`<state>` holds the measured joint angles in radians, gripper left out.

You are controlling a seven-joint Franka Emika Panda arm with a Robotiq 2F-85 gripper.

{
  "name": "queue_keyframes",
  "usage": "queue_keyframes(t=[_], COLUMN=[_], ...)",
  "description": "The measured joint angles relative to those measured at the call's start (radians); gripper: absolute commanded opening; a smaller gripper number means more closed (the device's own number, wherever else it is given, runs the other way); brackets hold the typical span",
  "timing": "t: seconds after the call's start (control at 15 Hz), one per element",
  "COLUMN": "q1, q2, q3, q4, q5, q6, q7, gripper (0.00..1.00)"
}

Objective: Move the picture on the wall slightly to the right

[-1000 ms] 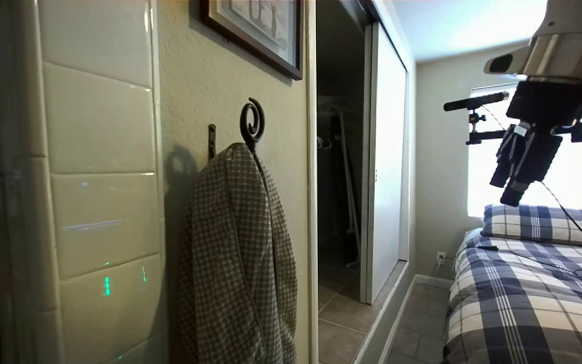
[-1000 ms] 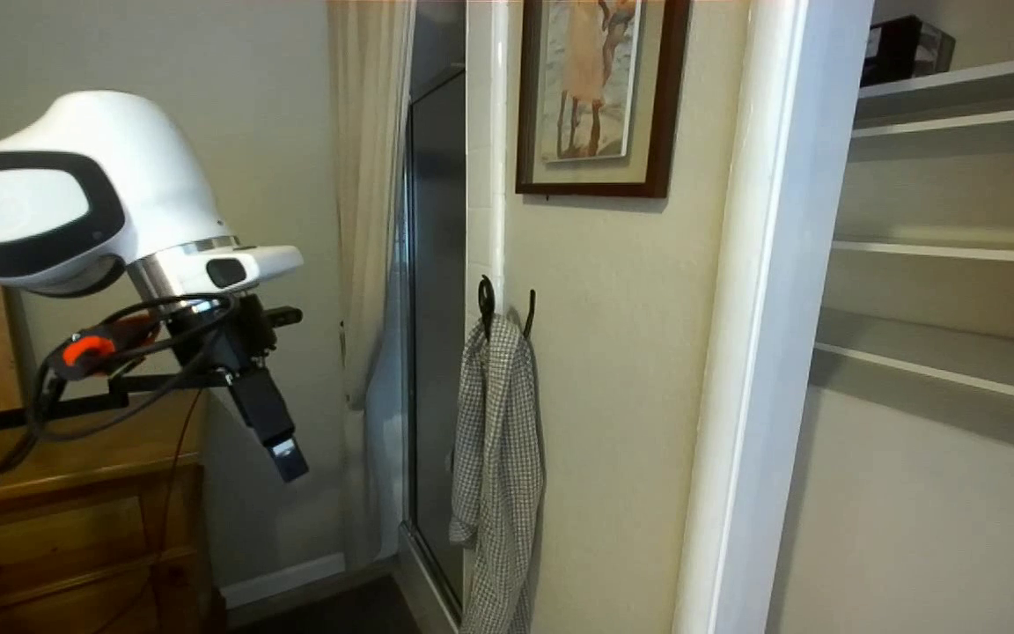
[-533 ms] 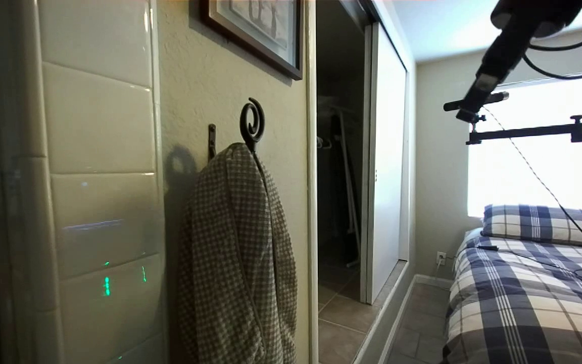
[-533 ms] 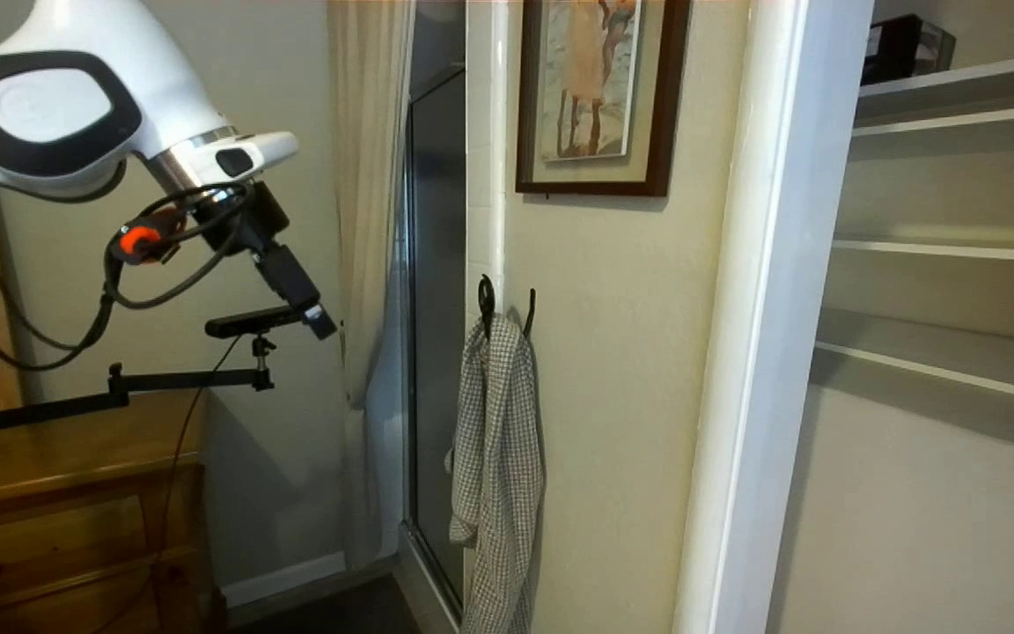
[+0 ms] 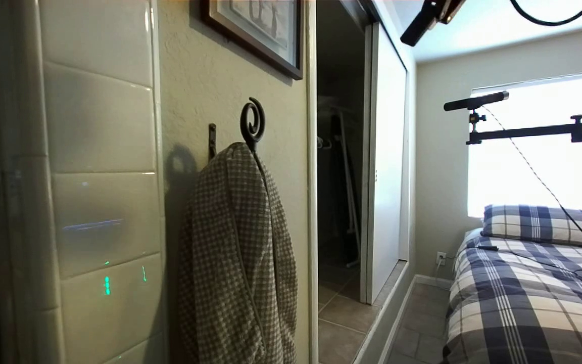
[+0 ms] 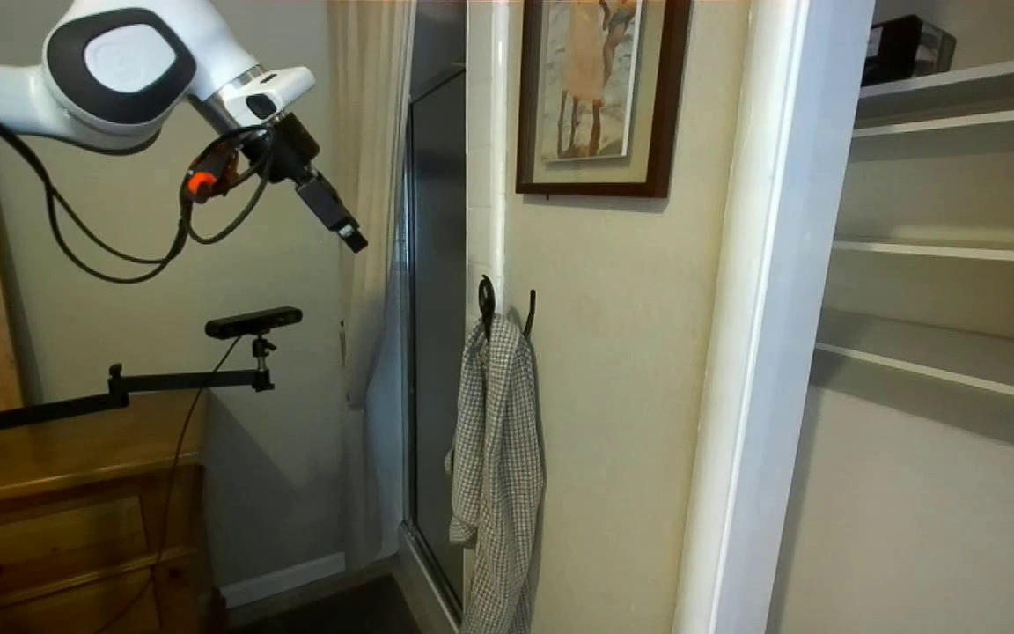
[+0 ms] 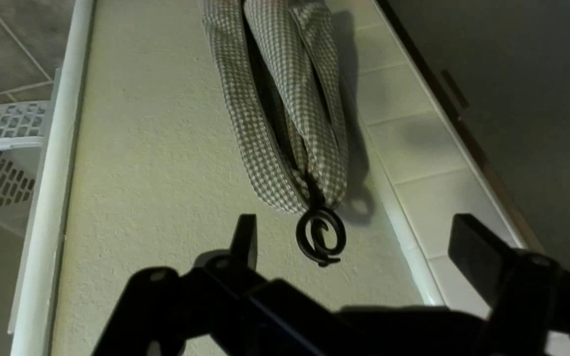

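- Fingers (image 7: 244, 237) of the gripper (image 7: 354, 235), seen in the wrist view: spread wide, one at each side, the gap between them unfilled and their grasp holding nothing
- Spiral hook (image 7: 316, 237), dark, framed by that gap but lying beyond the fingertips; in an exterior view the gripper is well apart from it
- Checked cloth (image 7: 292, 84), hung on the hook and running toward the top edge of the wrist view
- Picture (image 6: 599, 97), the item of the task: thin dark brown frame and pale mat, mounted on the cream-beige wall (image 6: 613, 352) above hook and cloth, its top cut off in both exterior views
- Neighbours of the picture in an exterior view: pale tiled strip (image 6: 482, 158) near its left edge, white door trim (image 6: 762, 291) to its right, with a stretch of wall between
- White arm (image 6: 128, 66), entering an exterior view at upper left, the gripper slanting down to the right; fingertips lower than the picture's bottom edge in that view and apart from it, depth not readable
- Camera (image 6: 253, 322) on a black boom (image 6: 190, 380), below the arm and above a wooden dresser (image 6: 76, 458)
- White sliding door (image 5: 387, 167) beside a dark closet (image 5: 339, 151), with a plaid-covered bed (image 5: 523, 303) and a bright window (image 5: 559, 172) farther right
- Pale shelves (image 6: 956, 252) at the right, a dark box (image 6: 899, 48) on the uppermost visible one
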<state>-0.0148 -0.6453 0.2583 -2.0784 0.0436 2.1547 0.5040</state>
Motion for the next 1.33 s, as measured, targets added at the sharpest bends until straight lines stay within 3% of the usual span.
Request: queue_keyframes(t=[0.4, 0.67, 0.93, 1.33], q1=[-0.116, -0.126, -0.114, -0.112], q2=[0.216, 0.39, 0.483, 0.485], q3=[0.084, 0.11, 0.111, 0.113], q4=[0.265, 0.446, 0.543, 0.557], q5=[-0.072, -0.206, -0.235, -0.235], q6=[0.026, 0.007, -0.007, -0.016], q7=[0.286, 0.447, 0.47, 0.471], gripper=[1.0, 1.0, 1.0, 1.0])
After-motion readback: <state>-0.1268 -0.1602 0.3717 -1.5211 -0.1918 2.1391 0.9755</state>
